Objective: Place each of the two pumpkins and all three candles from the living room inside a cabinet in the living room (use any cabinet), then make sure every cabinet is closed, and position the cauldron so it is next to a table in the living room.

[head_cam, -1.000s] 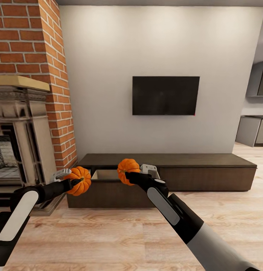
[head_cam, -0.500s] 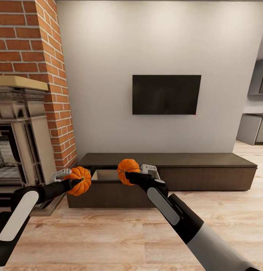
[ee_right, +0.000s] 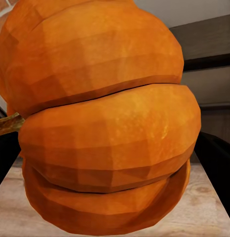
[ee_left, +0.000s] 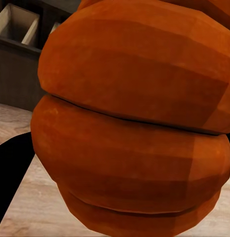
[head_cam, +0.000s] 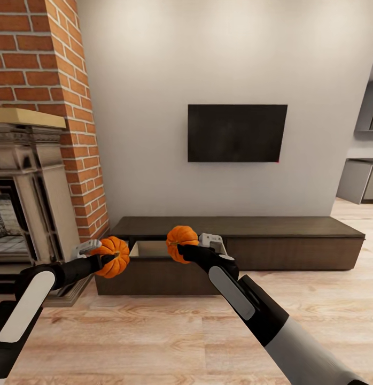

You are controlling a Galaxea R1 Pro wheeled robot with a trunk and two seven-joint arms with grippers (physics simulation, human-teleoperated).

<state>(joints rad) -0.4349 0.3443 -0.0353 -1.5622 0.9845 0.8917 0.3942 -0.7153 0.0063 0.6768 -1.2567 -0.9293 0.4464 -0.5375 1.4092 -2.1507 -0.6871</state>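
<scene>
I hold two orange ribbed pumpkins above the wood floor in front of the cabinet [head_cam: 293, 251], a long low dark-brown unit under the wall TV. My left gripper [head_cam: 103, 258] is shut on one pumpkin [head_cam: 114, 256], which looms large in the left wrist view [ee_left: 129, 118]. My right gripper [head_cam: 181, 247] is shut on the other pumpkin [head_cam: 181, 240], seen close up in the right wrist view [ee_right: 105, 118]. Behind the pumpkins a cabinet drawer [head_cam: 150, 249] stands open, showing its pale beige inside. Candles, cauldron and table are out of view.
A red-brick chimney with an ornate cream fireplace [head_cam: 31, 187] stands at the left, close to my left arm. A black TV [head_cam: 237, 133] hangs on the white wall. Grey kitchen units [head_cam: 360, 182] lie at the far right. Open plank floor stretches ahead.
The whole view has crept forward toward the wall and cabinet, so the camera moved. Both grippers keep the same hold on their pumpkins.
</scene>
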